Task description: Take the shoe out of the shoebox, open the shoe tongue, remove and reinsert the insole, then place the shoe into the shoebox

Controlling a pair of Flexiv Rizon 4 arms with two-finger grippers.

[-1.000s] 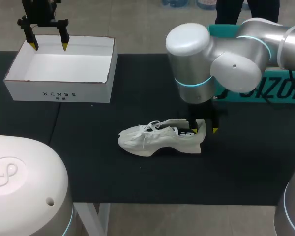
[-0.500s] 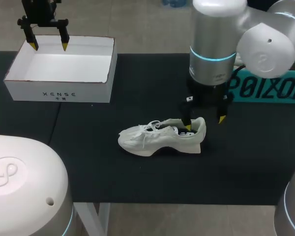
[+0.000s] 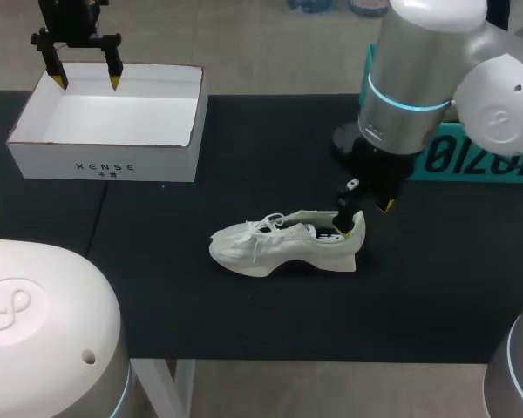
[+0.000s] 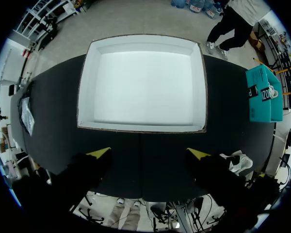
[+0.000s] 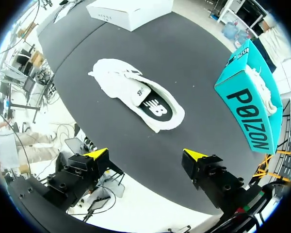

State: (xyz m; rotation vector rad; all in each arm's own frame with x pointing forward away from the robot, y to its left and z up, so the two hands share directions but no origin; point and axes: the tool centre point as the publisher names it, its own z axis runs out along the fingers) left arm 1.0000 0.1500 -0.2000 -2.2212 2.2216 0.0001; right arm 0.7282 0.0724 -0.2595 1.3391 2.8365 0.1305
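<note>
You've got 2 shoes point(image 3: 283, 244), 1 white shoebox point(image 3: 105, 165), 1 teal box point(image 3: 479, 161), plus 2 grippers: left gripper point(image 3: 87, 82), right gripper point(image 3: 369, 216).

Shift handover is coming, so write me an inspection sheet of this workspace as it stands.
Surface: flat black table top.
Job's things: white lace-up sneaker rests on the table, black insole inside; white cardboard shoebox open, nothing in it.
Clutter: teal cardboard box near the right arm.
Grippers: left gripper fingers open, up by the shoebox; right gripper fingers open above the sneaker's heel, holding nothing.
Cables: a dark one at the table's left end, more on the floor.
Surroundings: nobody reaches over the table.
</note>
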